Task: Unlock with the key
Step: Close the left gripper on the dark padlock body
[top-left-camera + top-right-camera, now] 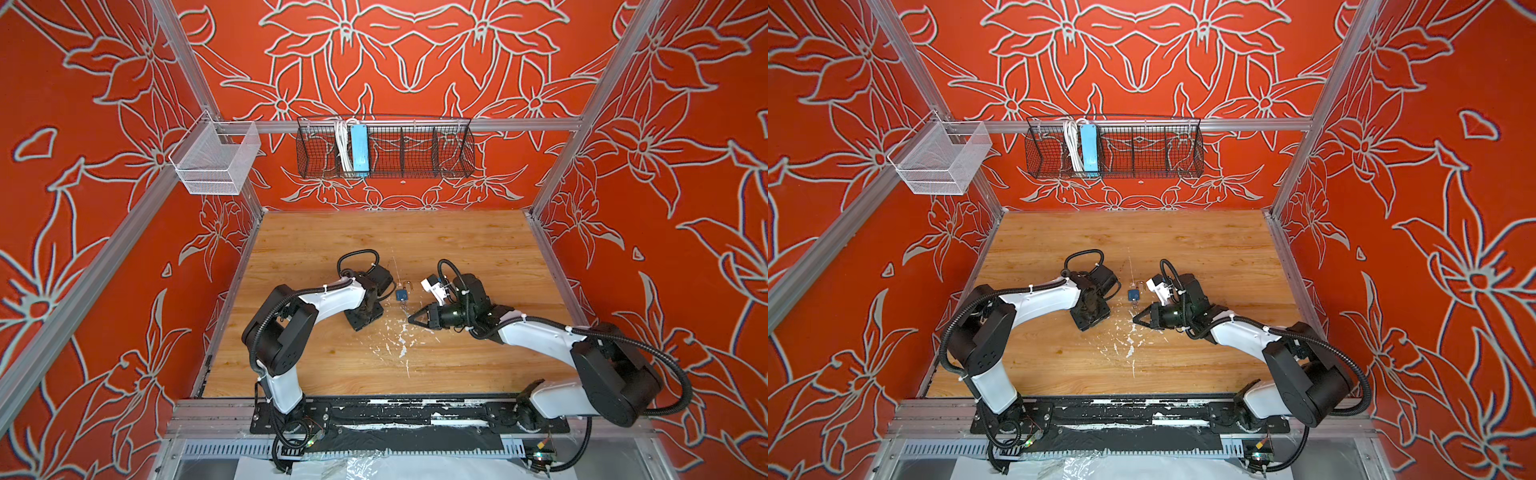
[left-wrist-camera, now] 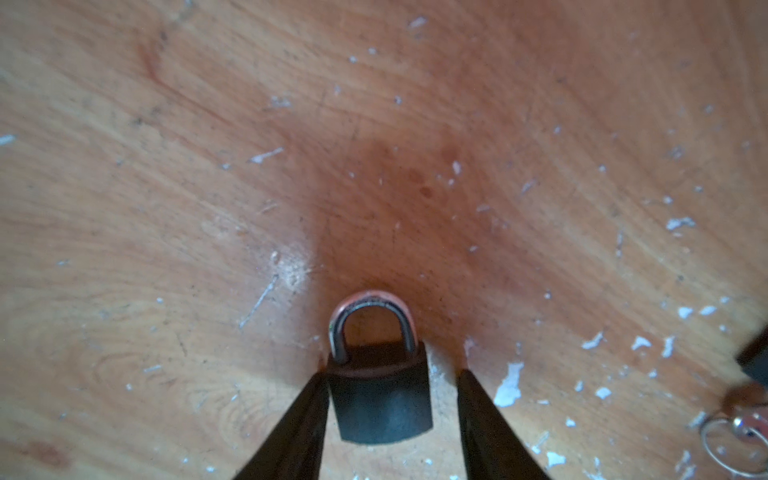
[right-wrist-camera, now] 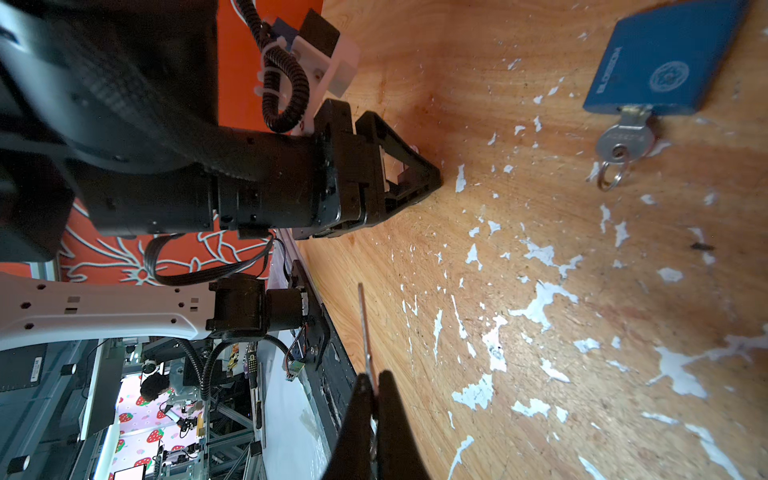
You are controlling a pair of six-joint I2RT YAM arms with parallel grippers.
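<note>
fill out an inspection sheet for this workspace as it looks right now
surface: worn wooden tabletop, white flaked patches near its middle
job's things: dark metal padlock lies inside the left pincer; blue square padlock lies apart, a silver key with a ring in its keyhole
clutter: nothing seen
grippers: left pincer open, one finger touching the dark padlock, the other apart; right pincer shut on a thin silver blade, perhaps a key edge-on
cables: black corrugated cables along both arms; white cord in the black wire basket
surroundings: red floral walls; light blue power strip in the wire basket; white mesh basket
</note>
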